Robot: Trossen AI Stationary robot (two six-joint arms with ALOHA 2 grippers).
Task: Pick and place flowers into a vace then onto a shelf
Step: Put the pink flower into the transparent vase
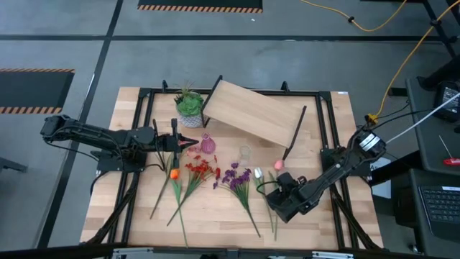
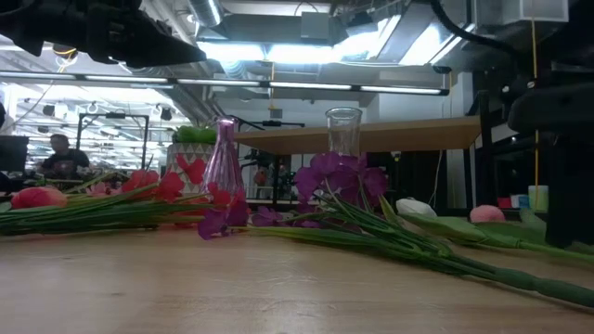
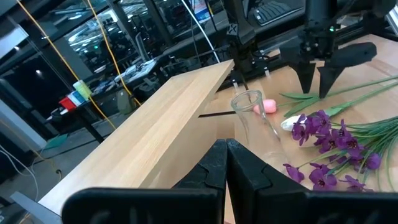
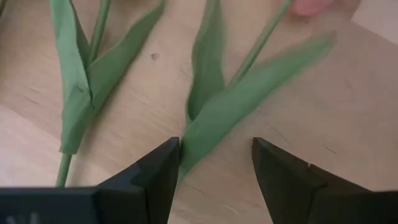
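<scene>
Beyond right gripper [image 4: 214, 163], tulip bloom [image 4: 317, 6] cropped

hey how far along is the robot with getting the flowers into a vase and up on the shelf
Nothing looks done: the clear vase and pink vase hold no stems, and the flowers lie on the table. In hand: the open right gripper is low over the pink tulip's leaves. The left gripper is shut, empty. Left: filling a vase, moving it to the shelf.

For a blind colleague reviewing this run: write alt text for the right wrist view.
The right gripper is open just above the pale wooden tabletop, its dark fingers straddling a broad green tulip leaf. A pink tulip shows at that stem's far end, and a second leafy stem lies alongside.
</scene>
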